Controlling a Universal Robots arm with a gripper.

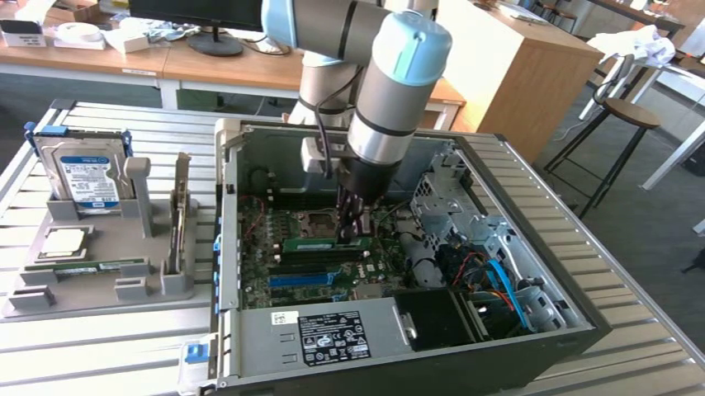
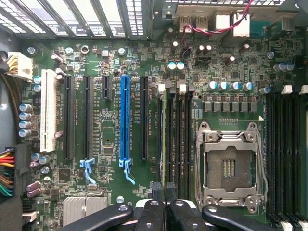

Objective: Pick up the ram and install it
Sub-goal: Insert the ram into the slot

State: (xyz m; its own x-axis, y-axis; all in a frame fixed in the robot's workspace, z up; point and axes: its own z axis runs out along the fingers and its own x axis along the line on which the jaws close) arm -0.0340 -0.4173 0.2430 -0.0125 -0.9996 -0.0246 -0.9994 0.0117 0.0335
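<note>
Nearly there: the ram is in the claw, right at its slot.

Down inside the computer case (image 1: 228, 206), the claw (image 1: 352, 233) (image 2: 164, 188) is pressed together on the thin green ram (image 1: 319, 243) (image 2: 163, 139). The ram stands on edge along the black memory slots (image 2: 179, 134), beside the empty chip socket (image 2: 230, 166). I cannot tell if it touches a slot. To do this well, keep the stick upright, match it to one slot end to end, and push down evenly.
</note>
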